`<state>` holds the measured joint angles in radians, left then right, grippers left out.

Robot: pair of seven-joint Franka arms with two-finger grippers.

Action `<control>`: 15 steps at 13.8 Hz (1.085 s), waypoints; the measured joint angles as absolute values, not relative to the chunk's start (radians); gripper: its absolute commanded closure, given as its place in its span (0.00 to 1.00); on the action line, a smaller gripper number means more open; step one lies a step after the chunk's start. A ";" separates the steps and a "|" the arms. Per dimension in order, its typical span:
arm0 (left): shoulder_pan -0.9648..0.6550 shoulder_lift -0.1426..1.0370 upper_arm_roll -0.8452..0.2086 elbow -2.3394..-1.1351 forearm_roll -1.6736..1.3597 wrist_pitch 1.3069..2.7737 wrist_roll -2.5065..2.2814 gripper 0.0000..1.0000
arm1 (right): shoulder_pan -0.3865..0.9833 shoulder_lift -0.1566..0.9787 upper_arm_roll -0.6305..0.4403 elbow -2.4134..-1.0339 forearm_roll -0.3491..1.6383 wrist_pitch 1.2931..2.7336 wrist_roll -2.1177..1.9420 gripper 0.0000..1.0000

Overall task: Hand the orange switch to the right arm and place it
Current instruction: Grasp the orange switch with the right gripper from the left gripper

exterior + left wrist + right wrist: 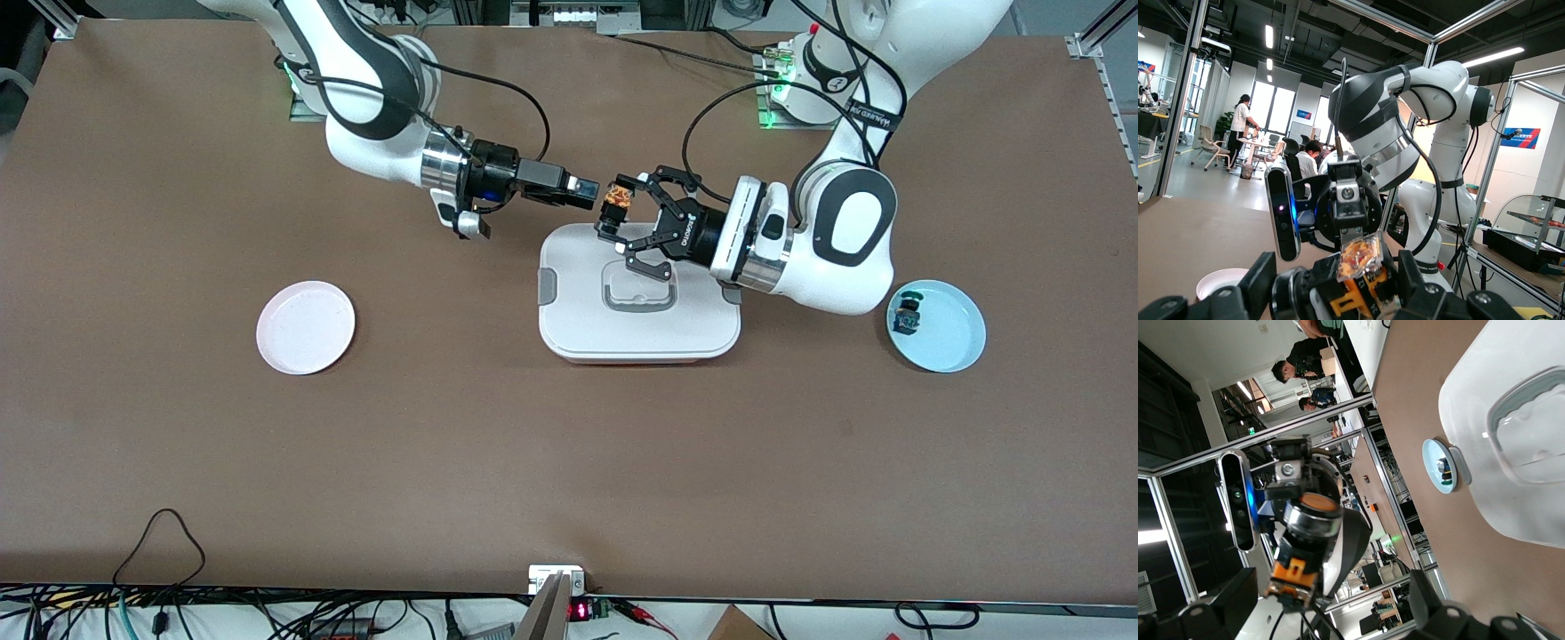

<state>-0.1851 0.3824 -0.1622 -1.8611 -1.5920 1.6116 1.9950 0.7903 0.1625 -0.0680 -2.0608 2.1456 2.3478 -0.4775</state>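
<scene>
The orange switch [615, 201], black-bodied with an orange cap, is held in my left gripper [616, 210], which is shut on it above the white box. It fills the foreground of the left wrist view [1361, 267]. My right gripper [583, 191] points at the switch from the right arm's end, a small gap away, with its fingers open. In the right wrist view the switch [1295, 577] shows between my right gripper's spread fingers [1225, 610], a little ahead of them. The right gripper also shows head-on in the left wrist view [1346, 200].
A white lidded box [578, 311] with a grey handle lies under both grippers. A pink plate [305, 326] lies toward the right arm's end. A light blue plate [953, 336] toward the left arm's end holds a green-capped switch [907, 313].
</scene>
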 measured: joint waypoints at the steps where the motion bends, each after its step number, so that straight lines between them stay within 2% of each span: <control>1: -0.186 0.382 -0.163 -1.861 -1.592 1.612 1.995 1.00 | 0.793 0.163 -0.068 -2.052 2.146 2.353 -0.471 0.00; 5: -0.186 0.382 -0.163 -1.861 -1.592 1.612 1.996 1.00 | 0.797 0.171 -0.068 -2.035 2.146 2.373 -0.470 0.00; 15: -0.186 0.383 -0.163 -1.861 -1.592 1.612 1.996 1.00 | 0.808 0.201 -0.069 -1.994 2.146 2.388 -0.470 0.45</control>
<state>-0.1858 0.3826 -0.1630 -1.8611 -1.5921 1.6121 1.9959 0.8080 0.2010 -0.0692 -1.9937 2.1457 2.3881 -0.4699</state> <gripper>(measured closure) 0.220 0.339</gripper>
